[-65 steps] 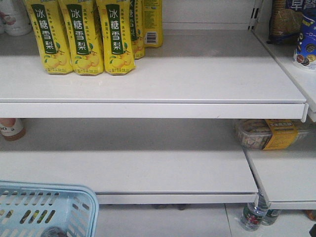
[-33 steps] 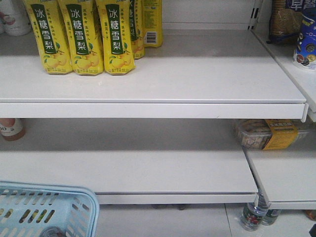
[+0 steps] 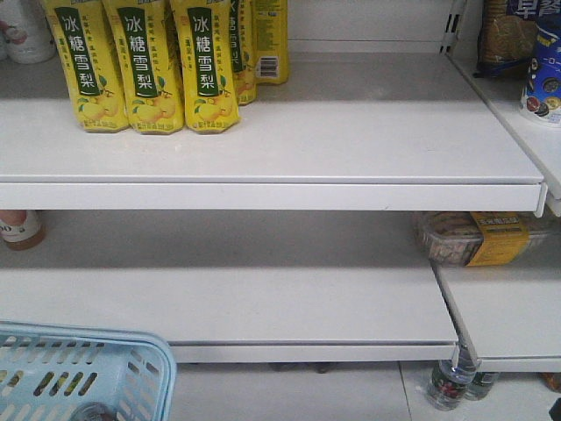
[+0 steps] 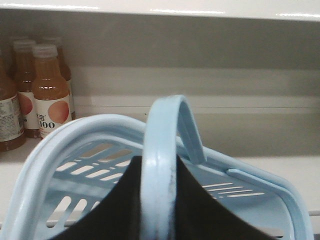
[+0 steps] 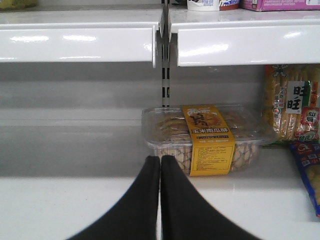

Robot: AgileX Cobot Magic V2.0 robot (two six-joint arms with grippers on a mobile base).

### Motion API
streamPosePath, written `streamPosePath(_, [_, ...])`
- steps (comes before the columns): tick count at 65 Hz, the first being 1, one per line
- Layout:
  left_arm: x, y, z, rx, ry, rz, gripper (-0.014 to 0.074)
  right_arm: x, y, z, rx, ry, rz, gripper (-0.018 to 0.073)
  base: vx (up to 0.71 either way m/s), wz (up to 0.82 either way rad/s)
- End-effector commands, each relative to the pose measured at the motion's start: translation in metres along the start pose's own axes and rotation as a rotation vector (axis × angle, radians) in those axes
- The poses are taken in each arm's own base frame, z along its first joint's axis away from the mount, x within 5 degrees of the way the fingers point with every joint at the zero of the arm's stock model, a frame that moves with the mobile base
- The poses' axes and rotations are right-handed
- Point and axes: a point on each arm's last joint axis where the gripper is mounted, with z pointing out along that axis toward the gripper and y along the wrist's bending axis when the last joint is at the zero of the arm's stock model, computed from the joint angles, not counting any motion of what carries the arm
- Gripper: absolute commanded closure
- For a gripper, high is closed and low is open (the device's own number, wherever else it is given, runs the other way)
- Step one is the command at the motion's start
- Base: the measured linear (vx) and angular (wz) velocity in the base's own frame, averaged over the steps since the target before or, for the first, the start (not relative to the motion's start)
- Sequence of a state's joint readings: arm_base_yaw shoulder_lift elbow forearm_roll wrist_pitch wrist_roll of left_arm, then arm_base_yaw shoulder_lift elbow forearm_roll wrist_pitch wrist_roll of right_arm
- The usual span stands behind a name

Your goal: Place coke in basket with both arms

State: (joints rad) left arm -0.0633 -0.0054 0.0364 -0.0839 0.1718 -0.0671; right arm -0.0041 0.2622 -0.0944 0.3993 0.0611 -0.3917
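Near left, held up at shelf height: basket, light blue, slotted sides, only its far right corner in the front view.
Inside basket: small dark round item at the bottom edge, too cropped to identify; coke not identifiable in any view.
Left gripper: black fingers on either side of the basket handle, clamped on it; handle upright over the basket rim.
Right gripper: fingers pressed together, nothing between them, pointing at the lower shelf.
Beyond right gripper: clear biscuit tray with yellow label, far on the same shelf.
Upper shelf, far left: yellow pear-drink bottles, upright, touching in a row.
Left wrist view, far left: orange juice bottles, upright.
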Motion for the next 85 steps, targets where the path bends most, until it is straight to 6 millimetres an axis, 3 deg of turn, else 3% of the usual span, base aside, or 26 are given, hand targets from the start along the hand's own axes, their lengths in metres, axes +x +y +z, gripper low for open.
streamPosePath(1, [-0.022, -0.003, -0.005, 0.023, -0.162, -0.017, 0.0603, -0.015, -0.003, 0.0, 0.031, -0.081, -0.008, 0.0569, 0.0, 0.0])
streamPosePath(16, [-0.022, -0.003, -0.005, 0.023, -0.162, -0.017, 0.0603, -0.015, -0.003, 0.0, 0.031, -0.081, -0.017, 0.0569, 0.0, 0.0])
streamPosePath(33, [-0.022, -0.003, -0.005, 0.023, -0.162, -0.017, 0.0603, 0.008, -0.002, -0.012, 0.024, -0.102, -0.091, 0.0569, 0.0, 0.0])
streamPosePath(45, [-0.022, -0.003, -0.005, 0.023, -0.162, -0.017, 0.0603, 0.029, -0.003, -0.016, 0.033, -0.131, -0.053, 0.0569, 0.0, 0.0])
streamPosePath(85, [-0.022, -0.003, -0.005, 0.023, -0.162, -0.017, 0.0603, 0.033, -0.003, -0.019, 0.038, -0.102, -0.109, 0.0569, 0.0, 0.0])
